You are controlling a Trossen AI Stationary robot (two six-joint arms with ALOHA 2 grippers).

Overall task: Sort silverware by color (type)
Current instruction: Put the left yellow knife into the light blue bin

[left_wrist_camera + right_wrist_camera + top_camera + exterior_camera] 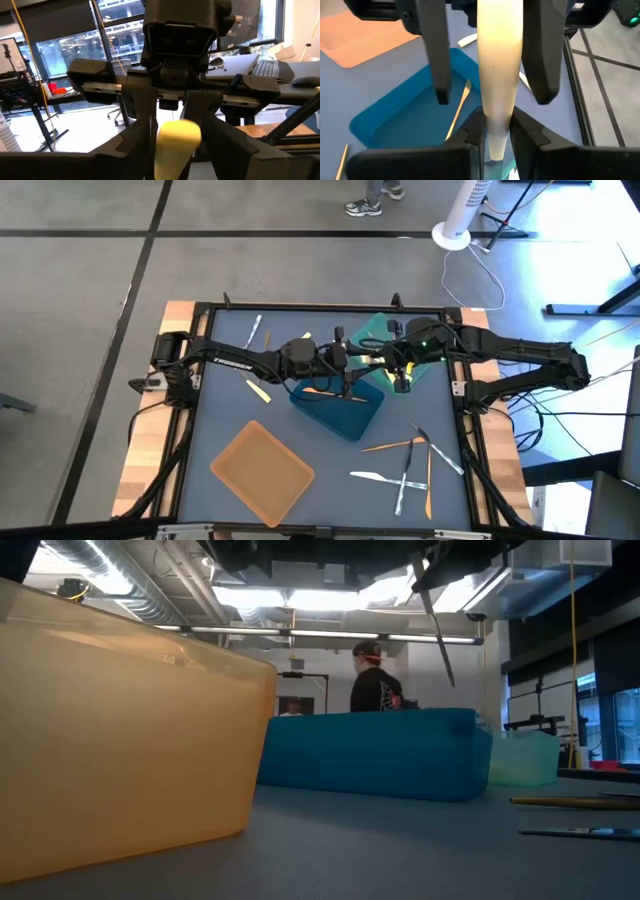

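Left gripper [352,363] meets right gripper [385,364] mid-table, above surface; left jaws spread, right jaws clamped.

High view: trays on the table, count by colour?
teal tray: 1
blue tray: 1
orange tray: 1
Total: 3 trays

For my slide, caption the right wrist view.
Both grippers meet on a yellow utensil above the blue tray.
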